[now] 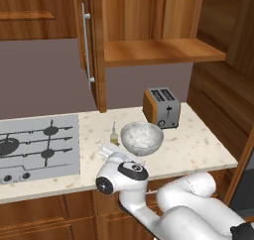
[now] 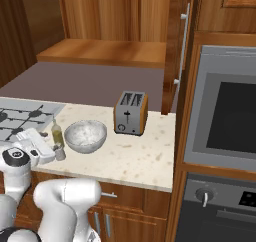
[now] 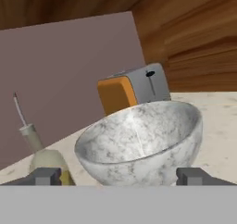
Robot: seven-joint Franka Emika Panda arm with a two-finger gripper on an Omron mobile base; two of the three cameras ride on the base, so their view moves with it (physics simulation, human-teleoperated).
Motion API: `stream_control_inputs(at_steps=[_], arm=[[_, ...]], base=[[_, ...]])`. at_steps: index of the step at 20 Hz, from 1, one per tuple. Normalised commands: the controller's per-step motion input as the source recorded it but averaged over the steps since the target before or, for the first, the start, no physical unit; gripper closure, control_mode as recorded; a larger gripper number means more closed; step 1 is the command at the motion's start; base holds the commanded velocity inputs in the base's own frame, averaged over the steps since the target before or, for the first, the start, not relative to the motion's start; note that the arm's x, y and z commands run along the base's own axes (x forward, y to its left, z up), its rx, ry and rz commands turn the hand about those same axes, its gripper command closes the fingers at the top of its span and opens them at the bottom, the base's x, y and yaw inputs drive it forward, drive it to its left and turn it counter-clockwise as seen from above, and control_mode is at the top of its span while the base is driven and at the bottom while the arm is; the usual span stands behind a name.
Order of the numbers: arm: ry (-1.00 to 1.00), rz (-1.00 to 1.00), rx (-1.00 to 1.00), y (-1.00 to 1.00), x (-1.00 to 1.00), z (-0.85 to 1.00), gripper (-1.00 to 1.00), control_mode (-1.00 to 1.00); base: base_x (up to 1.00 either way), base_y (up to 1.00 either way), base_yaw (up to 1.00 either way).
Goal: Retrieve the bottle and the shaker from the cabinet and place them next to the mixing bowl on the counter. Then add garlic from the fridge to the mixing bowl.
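Left base view: bottle (image 1: 114,135) stands on counter (image 1: 198,147), just left of mixing bowl (image 1: 142,138); cabinet (image 1: 163,50) shelf bare, door open.

Right base view: shaker (image 2: 60,152) sits near bottle, left of bowl, so both fetches look done. Garlic from fridge judged still outstanding.

Hand view: gripper (image 3: 118,177) spread wide, holding nothing. Bowl holds nothing; toaster (image 3: 134,89) beyond.

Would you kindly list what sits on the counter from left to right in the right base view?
Gas hob → bottle → mixing bowl → toaster.
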Motion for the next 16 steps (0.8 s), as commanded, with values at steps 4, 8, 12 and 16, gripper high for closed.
stream_control_inputs(at_steps=[4, 8, 12, 16], arm=[[0.0, 0.0, 0.18, -0.56, -0.6, 0.66, -1.0, -1.0], [0.02, 0.0, 0.22, -0.57, -0.3, 0.81, -1.0, -1.0], [0.1, 0.0, 0.22, -0.49, -0.14, 0.58, -1.0, -1.0], [0.18, 0.0, 0.15, -0.33, -0.05, 0.24, -1.0, -1.0]], base=[[0.0, 0.0, 0.0], [0.0, 0.0, 0.0], [0.0, 0.0, 0.0], [0.0, 0.0, 0.0]])
